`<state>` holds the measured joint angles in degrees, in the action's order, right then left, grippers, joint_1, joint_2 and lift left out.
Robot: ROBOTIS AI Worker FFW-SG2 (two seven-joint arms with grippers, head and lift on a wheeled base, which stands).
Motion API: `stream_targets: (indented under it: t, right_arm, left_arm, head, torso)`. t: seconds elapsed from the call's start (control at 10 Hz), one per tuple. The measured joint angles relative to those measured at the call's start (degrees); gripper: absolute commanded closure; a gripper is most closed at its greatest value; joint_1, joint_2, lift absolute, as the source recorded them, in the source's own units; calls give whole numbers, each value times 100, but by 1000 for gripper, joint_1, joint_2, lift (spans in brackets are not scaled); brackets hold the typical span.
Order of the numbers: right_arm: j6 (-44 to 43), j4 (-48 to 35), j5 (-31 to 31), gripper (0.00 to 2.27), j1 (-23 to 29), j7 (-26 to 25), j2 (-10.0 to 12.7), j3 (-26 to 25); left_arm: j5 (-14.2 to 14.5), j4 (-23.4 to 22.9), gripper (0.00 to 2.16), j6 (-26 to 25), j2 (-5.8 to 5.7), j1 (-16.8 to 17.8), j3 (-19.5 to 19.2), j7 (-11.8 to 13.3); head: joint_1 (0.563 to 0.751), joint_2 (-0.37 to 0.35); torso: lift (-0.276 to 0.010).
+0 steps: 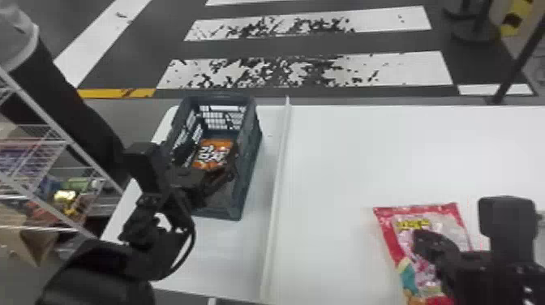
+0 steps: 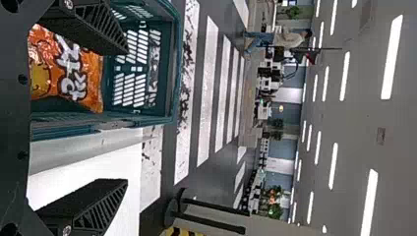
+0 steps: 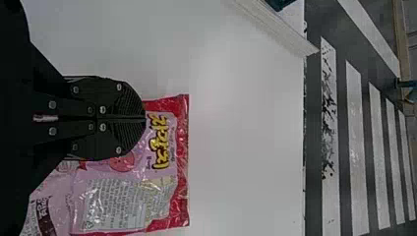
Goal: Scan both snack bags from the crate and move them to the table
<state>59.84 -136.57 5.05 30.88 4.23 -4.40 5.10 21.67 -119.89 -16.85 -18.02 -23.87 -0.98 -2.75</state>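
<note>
We see a wire rack (image 1: pixel 67 142), white floor stripes (image 1: pixel 389 73) and a post (image 1: pixel 517 65); farther off, plants (image 2: pixel 274 212) and bright ceiling lights (image 2: pixel 392 59).

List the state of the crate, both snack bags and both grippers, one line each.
Crate: upright, open-topped
Orange snack bag: inside the crate
Red-edged snack bag: lying on the table
Left gripper: open
Right gripper: shut, over the red-edged snack bag

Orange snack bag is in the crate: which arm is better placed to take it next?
Likely left: its open pincer is near the orange bag; the right pincer is across the divider, over the pink bag.
</note>
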Motion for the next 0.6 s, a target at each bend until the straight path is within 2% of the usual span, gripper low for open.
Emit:
stream_targets:
  t: [0.2,0.6]
  right_arm:
    - [-94,300,4,2246,-240,-3,9,-112]
    - [-207,698,3,2250,-357,-41,11,-169]
  left_arm:
    - [-94,-21,70,1,-1,-34,71,-7]
    - [-159,-24,70,1,77,-27,113,-15]
  head:
    - [695,116]
    - [695,98]
  torso:
    - [-87]
    - [-87]
